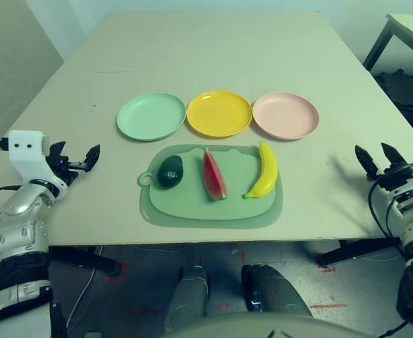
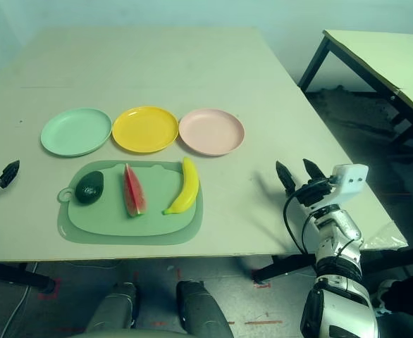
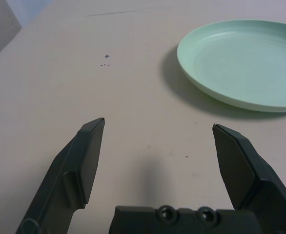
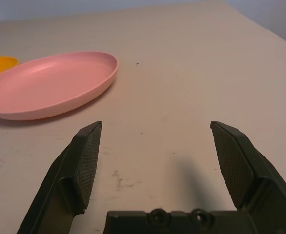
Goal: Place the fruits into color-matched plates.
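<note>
Three plates stand in a row on the table: a mint green plate (image 1: 151, 116), a yellow plate (image 1: 219, 113) and a pale pink plate (image 1: 285, 115). In front of them, on a green mat (image 1: 192, 204), lie a dark green avocado (image 1: 170, 172), a red watermelon wedge (image 1: 213, 174) and a yellow banana (image 1: 264, 171). My left gripper (image 1: 76, 158) hovers open at the table's left edge, pointing toward the mint green plate (image 3: 245, 61). At the right edge my right gripper (image 1: 379, 159) is open and empty, facing the pink plate (image 4: 50, 83).
A second table (image 2: 383, 53) stands off to the right, beyond a gap of floor. Bare tabletop stretches behind the plates and on both sides of the mat.
</note>
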`<state>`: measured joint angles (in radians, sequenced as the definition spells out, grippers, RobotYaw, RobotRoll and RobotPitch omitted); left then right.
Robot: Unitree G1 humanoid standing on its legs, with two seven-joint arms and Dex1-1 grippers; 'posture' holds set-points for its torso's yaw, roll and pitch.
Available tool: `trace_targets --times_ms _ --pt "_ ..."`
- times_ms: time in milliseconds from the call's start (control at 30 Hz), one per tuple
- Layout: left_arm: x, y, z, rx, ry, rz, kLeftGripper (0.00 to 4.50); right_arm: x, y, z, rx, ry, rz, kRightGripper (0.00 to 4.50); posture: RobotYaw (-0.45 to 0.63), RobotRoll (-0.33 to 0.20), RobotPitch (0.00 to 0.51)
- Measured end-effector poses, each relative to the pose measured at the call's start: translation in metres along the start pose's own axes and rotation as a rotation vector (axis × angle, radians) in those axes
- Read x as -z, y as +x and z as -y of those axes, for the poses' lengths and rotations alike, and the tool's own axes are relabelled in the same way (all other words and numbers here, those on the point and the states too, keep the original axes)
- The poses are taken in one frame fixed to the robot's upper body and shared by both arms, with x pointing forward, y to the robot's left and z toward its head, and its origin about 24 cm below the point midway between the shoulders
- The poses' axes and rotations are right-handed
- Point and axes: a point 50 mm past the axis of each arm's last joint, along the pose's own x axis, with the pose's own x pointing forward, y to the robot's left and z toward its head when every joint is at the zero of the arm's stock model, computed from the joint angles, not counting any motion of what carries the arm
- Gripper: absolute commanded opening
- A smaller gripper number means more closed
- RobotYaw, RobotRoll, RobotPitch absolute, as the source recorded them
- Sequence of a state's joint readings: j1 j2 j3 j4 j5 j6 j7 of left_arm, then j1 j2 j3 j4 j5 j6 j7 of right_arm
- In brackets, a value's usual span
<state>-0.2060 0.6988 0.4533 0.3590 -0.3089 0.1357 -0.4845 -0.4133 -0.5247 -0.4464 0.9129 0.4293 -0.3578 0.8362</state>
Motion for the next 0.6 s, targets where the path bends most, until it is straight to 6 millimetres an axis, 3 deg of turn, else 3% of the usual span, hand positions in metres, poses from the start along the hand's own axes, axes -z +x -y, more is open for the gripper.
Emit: trace_targets --times_ms 267,600 --pt "-0.002 0.003 0.002 -0.013 -0.008 0.013 4.5 -0.005 0.002 0.004 0.008 -0.012 0.005 4.47 0.06 0.0 0.131" --pt "0.0 0.001 0.001 -0.012 -0.039 0.019 4.5 -0.022 -0.006 0.025 0.04 -0.049 -0.034 4.47 0.03 0.0 0.161"
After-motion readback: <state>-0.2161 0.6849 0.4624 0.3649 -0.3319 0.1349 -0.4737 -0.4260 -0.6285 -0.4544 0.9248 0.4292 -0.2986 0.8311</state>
